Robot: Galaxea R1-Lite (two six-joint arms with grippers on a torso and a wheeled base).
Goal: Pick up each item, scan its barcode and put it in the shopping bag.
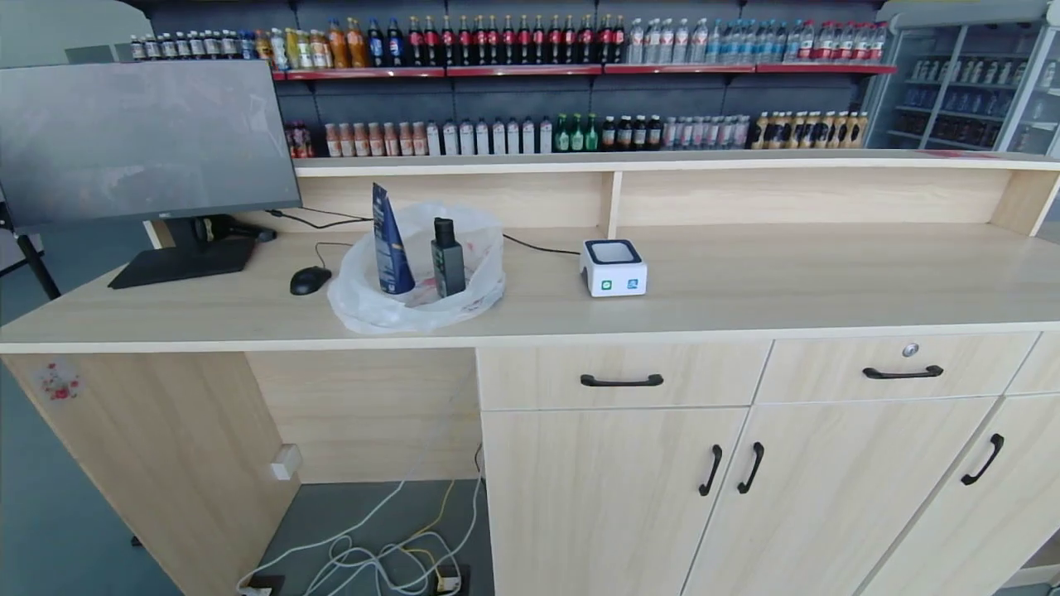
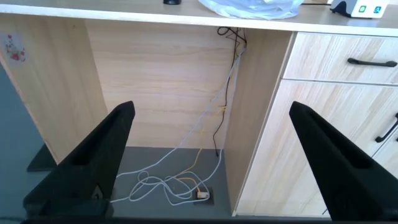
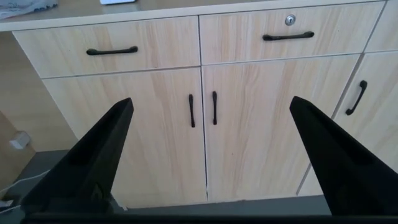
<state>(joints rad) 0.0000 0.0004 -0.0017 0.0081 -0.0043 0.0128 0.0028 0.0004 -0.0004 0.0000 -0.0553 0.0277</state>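
Head view has the white plastic shopping bag (image 1: 358,291) sitting open on the wooden counter (image 1: 787,281), between the black mouse (image 1: 309,281) on its left and the small white scanner (image 1: 613,267) on its right. Two items stand inside the bag. One is a tall blue pack (image 1: 390,245) whose long axis runs up and down, with its top leaning a little toward the monitor (image 1: 141,141). The other is a dark bottle (image 1: 448,260) just beside it on the scanner side, upright with its cap pointing up. The scanner's window faces upward and its cable runs back behind the bag.

My left gripper (image 2: 211,168) hangs below counter height, its two black fingers (image 2: 93,165) spread wide with nothing between them. It faces the open bay under the counter, where cables (image 2: 168,186) lie on the floor. The bag's underside and the scanner's edge peek over the counter lip above it.

My right gripper (image 3: 211,162) is likewise spread wide and holds nothing. It faces the cupboard doors (image 3: 261,124) and the drawers (image 3: 112,50) with black handles.
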